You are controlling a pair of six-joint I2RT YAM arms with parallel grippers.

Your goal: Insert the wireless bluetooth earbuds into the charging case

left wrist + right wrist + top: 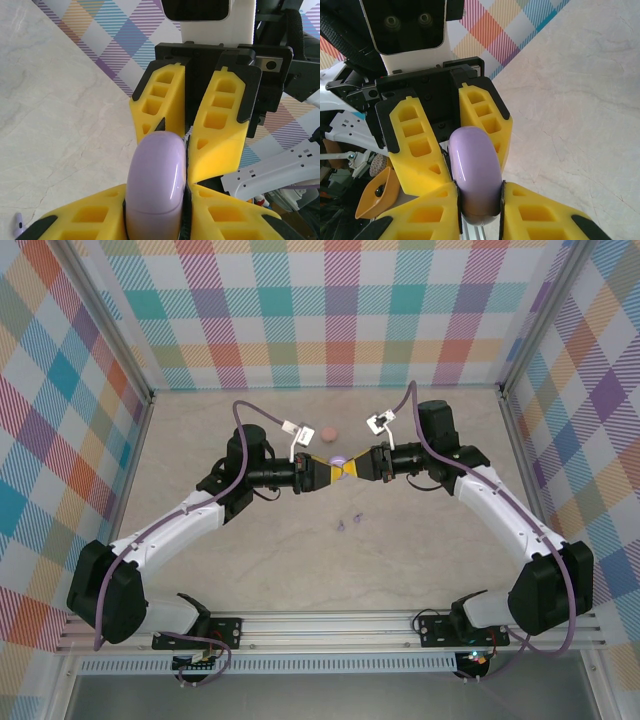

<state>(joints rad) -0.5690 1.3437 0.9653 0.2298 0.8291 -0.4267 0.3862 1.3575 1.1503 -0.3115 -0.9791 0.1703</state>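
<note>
A closed lilac charging case point(338, 461) hangs above the middle of the table, pinched from both sides. My left gripper point(331, 472) and right gripper point(348, 471) meet tip to tip there. In the left wrist view my gripper point(157, 196) is shut on the rounded case point(154, 175), with the other arm's yellow fingers point(220, 120) behind it. From the right wrist my gripper point(478, 192) is shut on the same case point(474, 165). Two tiny lilac earbuds point(345, 524) lie on the table just in front of the grippers, and one earbud point(19, 225) shows at the lower left of the left wrist view.
A small pink round object point(329, 432) rests on the table behind the grippers. Checked walls with metal posts point(150, 390) close the table on three sides. The rail point(330, 625) carrying both arm bases runs along the near edge.
</note>
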